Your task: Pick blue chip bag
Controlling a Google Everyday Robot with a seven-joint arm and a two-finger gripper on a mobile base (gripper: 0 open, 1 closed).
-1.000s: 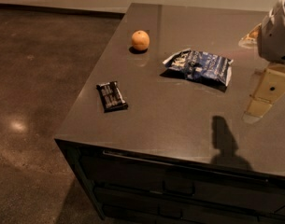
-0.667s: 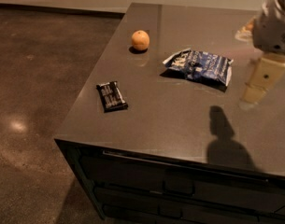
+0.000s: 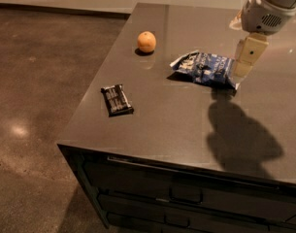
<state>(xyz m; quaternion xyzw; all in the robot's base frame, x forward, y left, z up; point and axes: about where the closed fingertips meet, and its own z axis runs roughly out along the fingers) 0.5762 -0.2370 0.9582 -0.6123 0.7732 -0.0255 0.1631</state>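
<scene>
Camera view: the cream gripper (image 3: pixel 243 68) has come to the right end of the crinkled glossy blue chip bag (image 3: pixel 203 67) on the grey countertop (image 3: pixel 162 123); open or closed, I cannot tell. Grasping seems next.

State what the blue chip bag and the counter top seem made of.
The blue chip bag: likely plastic or foil film, glossy, crinkled with highlights. The counter top: probably polished stone or laminate, dark, smooth, softly reflective. The gripper hangs at the bag's image-right end.
</scene>
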